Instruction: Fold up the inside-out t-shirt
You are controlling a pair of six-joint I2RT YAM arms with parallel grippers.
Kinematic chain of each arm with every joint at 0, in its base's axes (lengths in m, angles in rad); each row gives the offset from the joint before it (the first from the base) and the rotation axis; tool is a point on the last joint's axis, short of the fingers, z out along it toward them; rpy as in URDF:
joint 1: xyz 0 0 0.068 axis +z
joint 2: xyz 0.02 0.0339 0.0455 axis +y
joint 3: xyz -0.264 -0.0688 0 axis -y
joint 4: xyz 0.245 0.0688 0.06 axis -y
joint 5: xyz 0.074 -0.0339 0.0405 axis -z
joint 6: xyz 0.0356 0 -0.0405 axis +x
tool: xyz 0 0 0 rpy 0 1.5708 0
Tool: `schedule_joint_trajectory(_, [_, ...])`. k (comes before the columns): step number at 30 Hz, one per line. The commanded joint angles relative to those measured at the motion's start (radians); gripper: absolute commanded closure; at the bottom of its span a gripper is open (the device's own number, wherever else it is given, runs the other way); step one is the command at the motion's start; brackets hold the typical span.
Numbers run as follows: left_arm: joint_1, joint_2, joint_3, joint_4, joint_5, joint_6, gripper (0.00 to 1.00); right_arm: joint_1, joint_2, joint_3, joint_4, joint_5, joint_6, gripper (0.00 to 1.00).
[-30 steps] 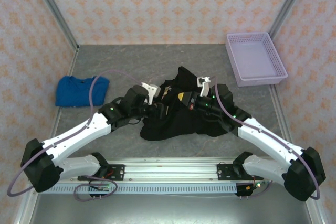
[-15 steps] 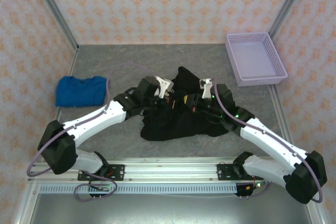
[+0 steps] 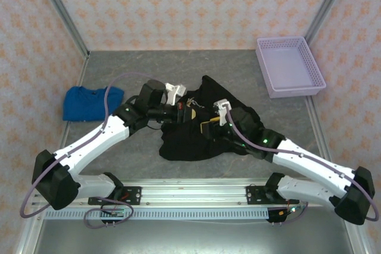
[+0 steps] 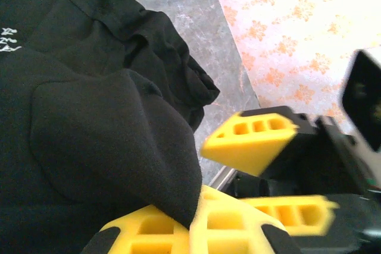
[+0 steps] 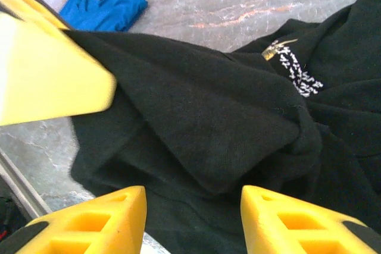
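At 9 o'clock one blue garment (image 3: pixel 92 103) lies aside. My left tool (image 4: pixel 190 230) is pinching a fold of the inside-out t-shirt (image 3: pixel 193 141), I judge to lift it for spreading. The one shirt sits bunched mid-surface (image 3: pixel 137 66). The right tool (image 5: pixel 193 206) hovers spread above the cloth. One basket (image 3: pixel 290 66) at 2 o'clock; two tools total.

A robot lab.
Robot arms (image 3: pixel 98 141) sit on a metal rail (image 3: pixel 196 193) at the table's (image 3: pixel 143 66) edge, with flowery walls (image 3: pixel 190 4) around it.
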Motion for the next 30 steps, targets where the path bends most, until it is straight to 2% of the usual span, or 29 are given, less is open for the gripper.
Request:
schedule_joint_trajectory(1, [0.005,-0.040,0.022,-0.020,0.047,-0.002,1.00,0.003,0.039,-0.017,0.072,0.066,0.004,0.58])
schedule_joint_trajectory(5, [0.011,-0.051,0.010,-0.023,0.052,0.005,1.00,-0.020,0.068,-0.041,0.114,0.087,0.005,0.60])
schedule_joint_trajectory(9, [0.011,-0.056,0.007,-0.024,0.051,0.009,1.00,-0.041,0.125,-0.051,0.197,0.000,0.013,0.62])
schedule_joint_trajectory(11, [0.012,-0.059,0.008,-0.035,0.046,0.018,1.00,-0.043,0.149,-0.048,0.234,-0.022,0.020,0.71])
schedule_joint_trajectory(15, [0.021,-0.071,0.008,-0.084,0.010,0.051,1.00,-0.055,0.147,-0.003,0.201,-0.042,-0.020,0.99])
schedule_joint_trajectory(17, [0.033,-0.086,0.005,-0.135,-0.085,0.105,1.00,-0.064,0.101,0.017,0.146,-0.073,-0.043,1.00])
schedule_joint_trajectory(18, [0.037,-0.094,0.006,-0.170,-0.181,0.127,1.00,-0.072,0.072,0.025,0.121,-0.114,-0.041,1.00])
schedule_joint_trajectory(20, [0.039,-0.096,-0.002,-0.208,-0.367,0.176,1.00,-0.095,0.025,0.044,0.093,-0.238,-0.018,1.00])
schedule_joint_trajectory(22, [0.039,-0.078,-0.014,-0.198,-0.500,0.203,1.00,-0.113,0.002,0.067,0.090,-0.357,0.036,1.00])
schedule_joint_trajectory(25, [0.039,-0.020,0.003,-0.173,-0.533,0.226,1.00,-0.119,0.014,0.085,0.163,-0.453,0.130,1.00])
schedule_joint_trajectory(27, [0.039,0.000,0.016,-0.167,-0.534,0.233,0.94,-0.128,0.040,0.083,0.255,-0.484,0.217,1.00])
schedule_joint_trajectory(30, [0.039,-0.028,0.013,-0.186,-0.545,0.243,0.69,-0.153,0.094,0.084,0.374,-0.481,0.339,1.00])
